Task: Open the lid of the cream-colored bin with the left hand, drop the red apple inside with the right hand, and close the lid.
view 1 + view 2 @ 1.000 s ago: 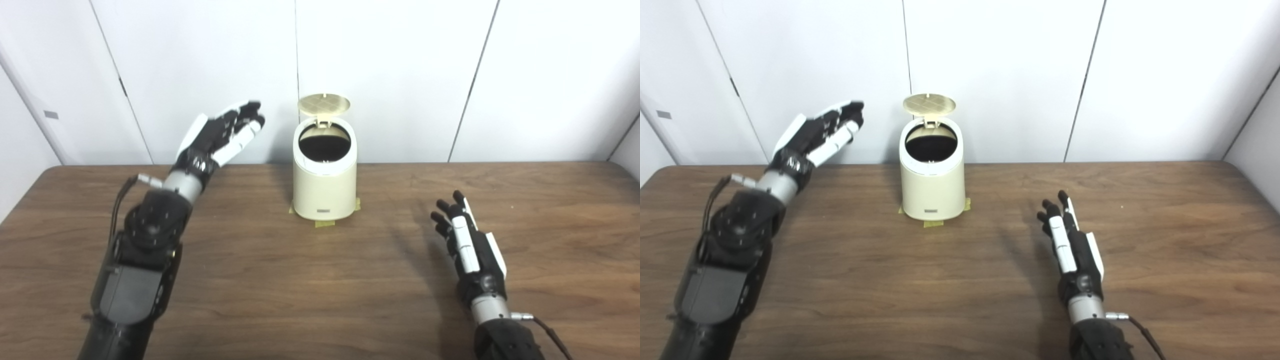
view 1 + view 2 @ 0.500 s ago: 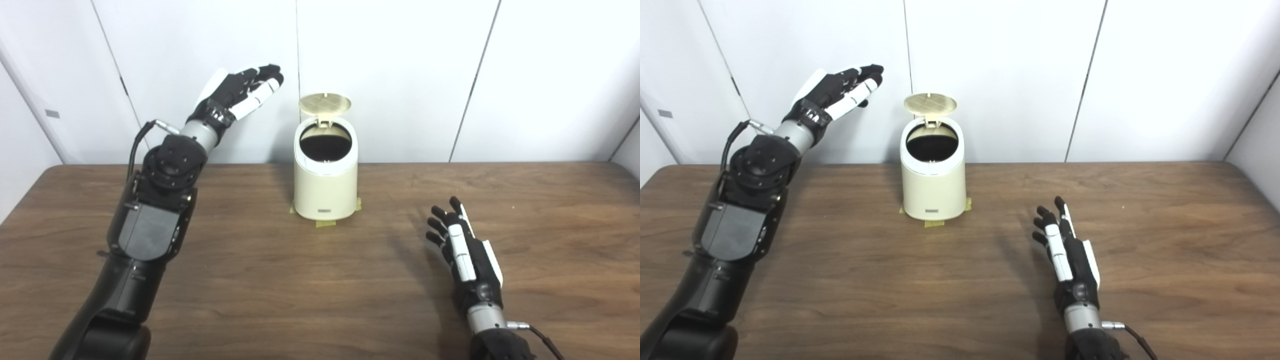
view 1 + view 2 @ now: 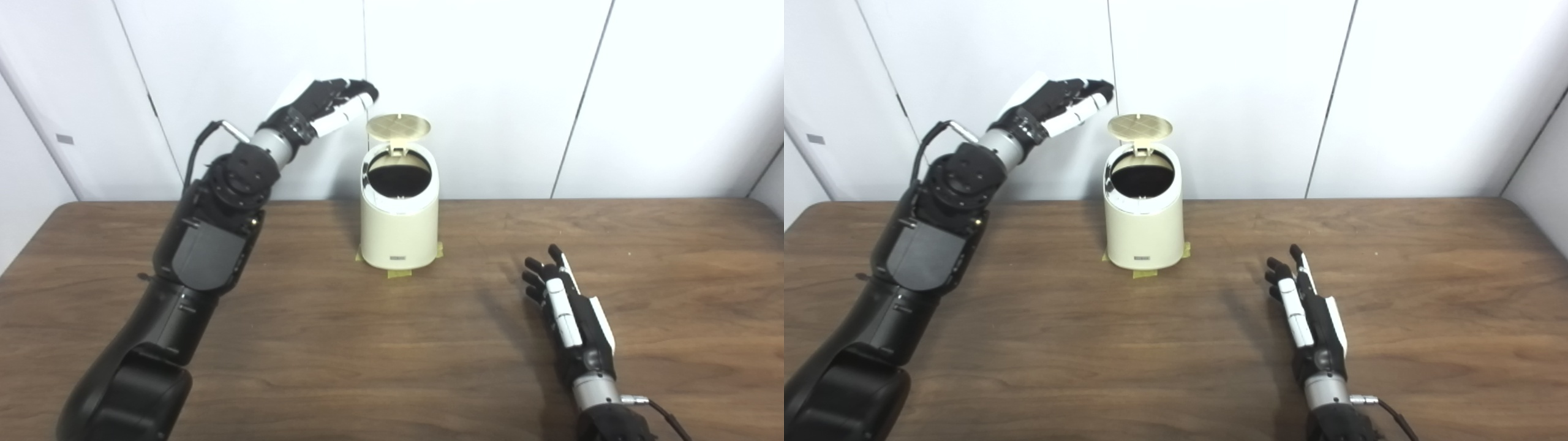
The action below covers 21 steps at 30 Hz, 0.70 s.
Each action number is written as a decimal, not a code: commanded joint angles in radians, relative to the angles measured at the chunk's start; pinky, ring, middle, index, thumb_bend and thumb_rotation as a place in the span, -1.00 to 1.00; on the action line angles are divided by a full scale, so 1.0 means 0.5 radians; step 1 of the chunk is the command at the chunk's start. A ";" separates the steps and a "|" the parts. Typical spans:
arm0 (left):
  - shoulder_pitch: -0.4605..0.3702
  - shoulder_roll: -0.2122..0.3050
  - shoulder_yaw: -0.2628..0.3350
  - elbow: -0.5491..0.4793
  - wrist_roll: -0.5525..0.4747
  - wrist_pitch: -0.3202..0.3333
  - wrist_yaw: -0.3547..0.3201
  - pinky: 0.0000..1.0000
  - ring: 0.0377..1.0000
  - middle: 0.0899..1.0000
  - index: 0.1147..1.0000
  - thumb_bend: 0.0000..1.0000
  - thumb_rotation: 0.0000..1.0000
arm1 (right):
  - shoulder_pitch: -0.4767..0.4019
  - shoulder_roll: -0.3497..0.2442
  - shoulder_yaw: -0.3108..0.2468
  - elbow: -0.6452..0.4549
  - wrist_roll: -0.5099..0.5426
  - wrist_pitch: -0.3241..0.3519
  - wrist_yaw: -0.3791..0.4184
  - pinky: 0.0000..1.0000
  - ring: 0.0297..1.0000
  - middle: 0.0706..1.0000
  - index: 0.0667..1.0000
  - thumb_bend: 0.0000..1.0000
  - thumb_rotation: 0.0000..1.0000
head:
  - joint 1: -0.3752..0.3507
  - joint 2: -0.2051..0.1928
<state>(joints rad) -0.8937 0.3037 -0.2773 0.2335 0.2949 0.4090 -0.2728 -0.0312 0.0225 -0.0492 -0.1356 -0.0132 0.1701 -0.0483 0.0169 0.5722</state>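
Nearest me, my right hand (image 3: 572,309) lies low over the table (image 3: 367,355), fingers spread and holding nothing. I can find no red apple anywhere in either view; whether it sits inside the bin I cannot tell, since the opening shows only dark.

Ahead and to the left of that hand stands the cream-colored bin (image 3: 398,220), fixed by tape tabs (image 3: 399,274) at its base. Its lid (image 3: 398,127) is up, tilted back on the rear hinge.

Farthest out, my left hand (image 3: 321,107) is raised at lid height, fingers extended and slightly apart, empty. The lid lies just to the right of its fingertips and a little below them; I see a small gap, no contact.

I judge the remaining step to be closing the lid.

Risks noted:
- A sideways sweep from here would strike the lid edge rather than its top face, loading the hinge or twisting the bin against its tape.
- Pushing from the front face would drive the lid further open, not shut.
- The forearm passes close to the bin's left side; dropping the elbow could knock the body.
- If the apple is not inside, closing now ends the task incomplete.
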 commanded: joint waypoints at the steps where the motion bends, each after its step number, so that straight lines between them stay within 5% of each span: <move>1: -0.170 0.017 -0.007 -0.027 0.067 -0.039 0.006 0.78 0.79 0.72 0.59 0.00 0.61 | -0.059 -0.007 0.009 -0.043 -0.005 -0.088 0.000 0.75 0.72 0.72 0.94 0.05 0.77 | -0.001 0.003; 12: -0.211 0.019 -0.118 0.082 0.172 -0.306 -0.081 0.62 0.56 0.49 0.55 -0.08 0.77 | -0.066 0.001 0.004 -0.020 0.003 -0.068 -0.007 0.76 0.72 0.70 0.94 0.04 0.80 | -0.001 0.003; 21: -0.182 0.048 -0.174 -0.027 0.330 -0.287 -0.170 0.54 0.57 0.49 0.53 -0.09 0.76 | -0.068 -0.005 0.004 -0.016 -0.006 -0.048 -0.010 0.75 0.71 0.70 0.94 0.04 0.83 | -0.003 0.000</move>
<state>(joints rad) -0.9299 0.3113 -0.3715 0.2612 0.4403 0.2671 -0.3627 -0.0334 0.0227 -0.0482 -0.1260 -0.0140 0.1719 -0.0500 0.0138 0.5722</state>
